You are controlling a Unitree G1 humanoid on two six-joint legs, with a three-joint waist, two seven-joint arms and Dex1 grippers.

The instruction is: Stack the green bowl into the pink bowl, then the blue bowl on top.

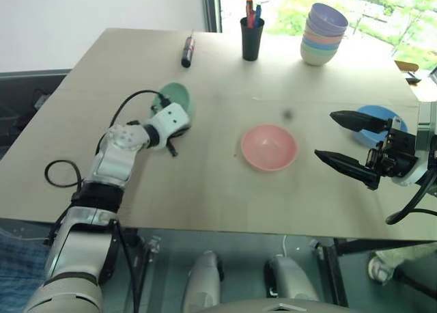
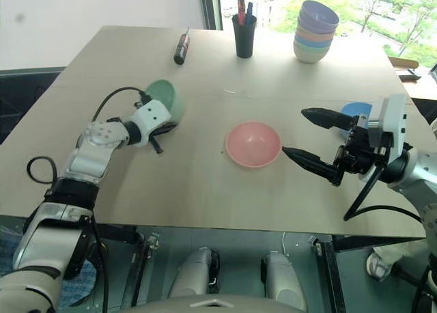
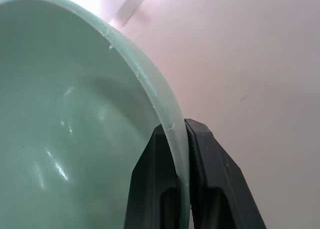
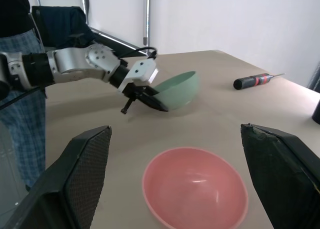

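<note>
Item 1, my left gripper (image 4: 150, 100): pressed together on the rim of the green bowl (image 1: 175, 98), one finger inside the wall and one outside, as the left wrist view shows. The bowl is tilted, its opening tipped toward me, and in the right wrist view it appears to rest on the worktop (image 1: 205, 190).

Item 2, the pink bowl (image 1: 269, 147): upright and empty near the middle of the worktop, to the right of the held green bowl and somewhat nearer to me. This is the relation the coming move turns on: the carry runs rightward and slightly back toward me, and I judge the green bowl must be levelled before it can nest.

Item 3, my right gripper (image 1: 345, 143): fingers spread wide, holding nothing, poised just right of the pink bowl and pointing across toward it.

Item 4, the blue bowl (image 1: 377, 124): on the worktop at the right, partly hidden behind my right gripper. The right arm is much the nearer for that later pick.

Item 5, others at the far edge: a stack of coloured bowls (image 1: 323, 33), a black pen cup (image 1: 252, 37), a screwdriver (image 1: 187, 51).
</note>
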